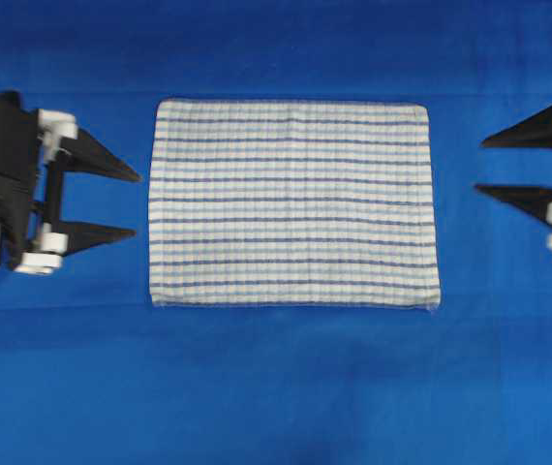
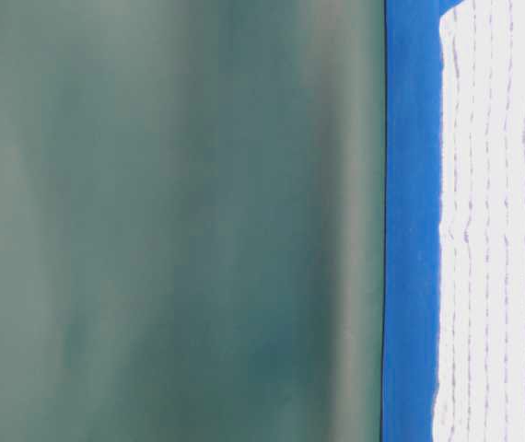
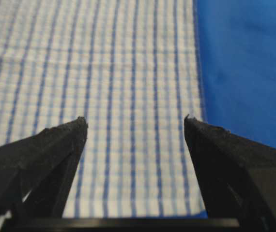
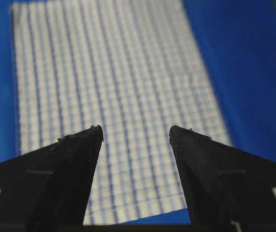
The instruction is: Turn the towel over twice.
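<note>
Hidden or cut off: the right gripper [image 1: 482,167] is cropped by the edge of the overhead view, with its two fingers seen but its body cut off; the table-level view is blurred, and the towel's stripes there are barely made out.
Count: one towel [image 1: 293,203], two grippers, one blue cloth [image 1: 276,387] over the surface.
Towel look: white weave, thin dark-blue and light-blue stripes, hemmed edges, laid flat and unfolded.
Towel place: between the two sets of jaws, apart from both.
Left gripper [image 1: 138,204]: jaws spread wide, nothing pinched.
Right gripper: jaws spread wide, nothing pinched.
</note>
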